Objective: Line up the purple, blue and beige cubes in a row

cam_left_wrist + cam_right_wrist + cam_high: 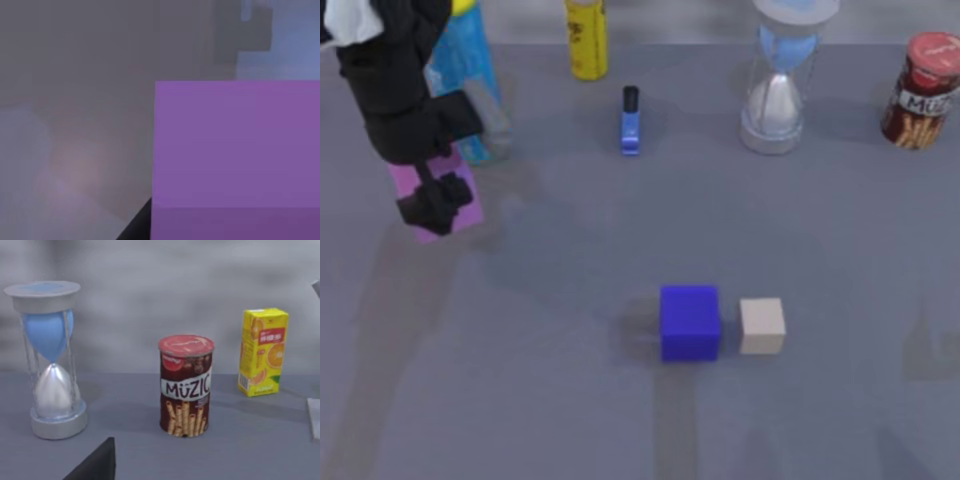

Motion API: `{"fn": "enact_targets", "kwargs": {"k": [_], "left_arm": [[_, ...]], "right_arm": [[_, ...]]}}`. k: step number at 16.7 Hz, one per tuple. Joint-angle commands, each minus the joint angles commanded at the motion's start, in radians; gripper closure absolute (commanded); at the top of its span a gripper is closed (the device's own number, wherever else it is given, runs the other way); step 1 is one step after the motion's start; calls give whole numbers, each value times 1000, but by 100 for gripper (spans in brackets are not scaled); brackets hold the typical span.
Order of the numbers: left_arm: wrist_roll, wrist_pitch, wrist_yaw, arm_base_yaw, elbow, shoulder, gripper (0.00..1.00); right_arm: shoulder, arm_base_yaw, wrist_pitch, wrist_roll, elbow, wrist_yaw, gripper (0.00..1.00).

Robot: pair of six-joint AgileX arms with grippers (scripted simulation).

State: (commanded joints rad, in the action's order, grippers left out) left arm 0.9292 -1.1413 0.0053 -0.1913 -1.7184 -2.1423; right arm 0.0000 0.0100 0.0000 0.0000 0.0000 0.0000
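Nearest the front of the grey surface [570, 420], the mid-sized deep blue matte cube [690, 322] and the small pale beige matte cube [762, 326] sit side by side, just apart, right of centre. Farther back at the left, my left hand [438, 200] is over the large light purple matte cube [465, 205], which fills the left wrist view [235, 155]; I cannot tell whether its fingers are spread or pinching. At the back stands a small blue bottle with a black cap [631, 122]. My right hand is out of sight.
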Motion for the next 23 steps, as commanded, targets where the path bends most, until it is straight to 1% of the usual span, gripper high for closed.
{"fn": "enact_targets", "kwargs": {"k": [6, 9, 10, 16, 21, 23], "left_arm": [[75, 25, 0, -246, 170, 143, 100], [104, 34, 0, -336, 231, 194, 100], [107, 35, -1, -347, 239, 201, 100], [110, 52, -1, -349, 250, 192, 100], [102, 236, 0, -354, 354, 127, 100], [101, 279, 0, -357, 385, 106, 100]], "right_arm": [[0, 0, 0, 0, 0, 0, 0], [0, 0, 0, 0, 0, 0, 0], [0, 0, 0, 0, 0, 0, 0], [0, 0, 0, 0, 0, 0, 0], [0, 0, 0, 0, 0, 0, 0], [0, 0, 0, 0, 0, 0, 0]]}}
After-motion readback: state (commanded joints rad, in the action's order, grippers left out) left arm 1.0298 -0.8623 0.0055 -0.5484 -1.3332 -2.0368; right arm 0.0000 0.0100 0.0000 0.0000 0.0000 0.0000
